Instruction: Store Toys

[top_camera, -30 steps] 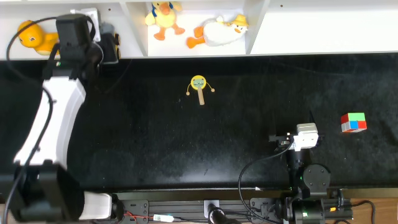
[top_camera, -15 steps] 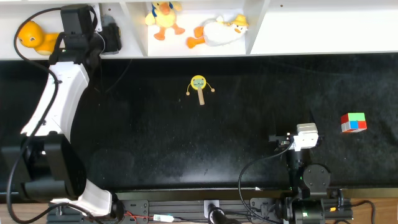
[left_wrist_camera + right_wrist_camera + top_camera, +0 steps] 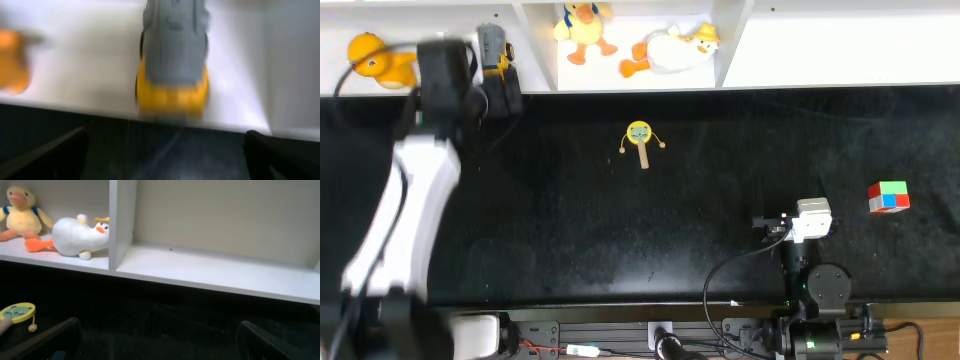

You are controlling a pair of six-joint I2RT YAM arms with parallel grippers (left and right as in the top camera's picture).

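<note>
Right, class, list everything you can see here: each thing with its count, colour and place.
toy car: 1, grey and yellow, left shelf compartment, near its front edge
duck toy: 1, orange, left compartment
plush duck: 1, yellow, middle compartment
plush goose: 1, white, orange feet, middle compartment
rattle drum: 1, yellow, table centre
cube: 1, red, green, blue, table's right side
shelf: 1, white, far edge
table: 1, black
left gripper: 1, open, facing the car
right gripper: 1, open, over the table
</note>
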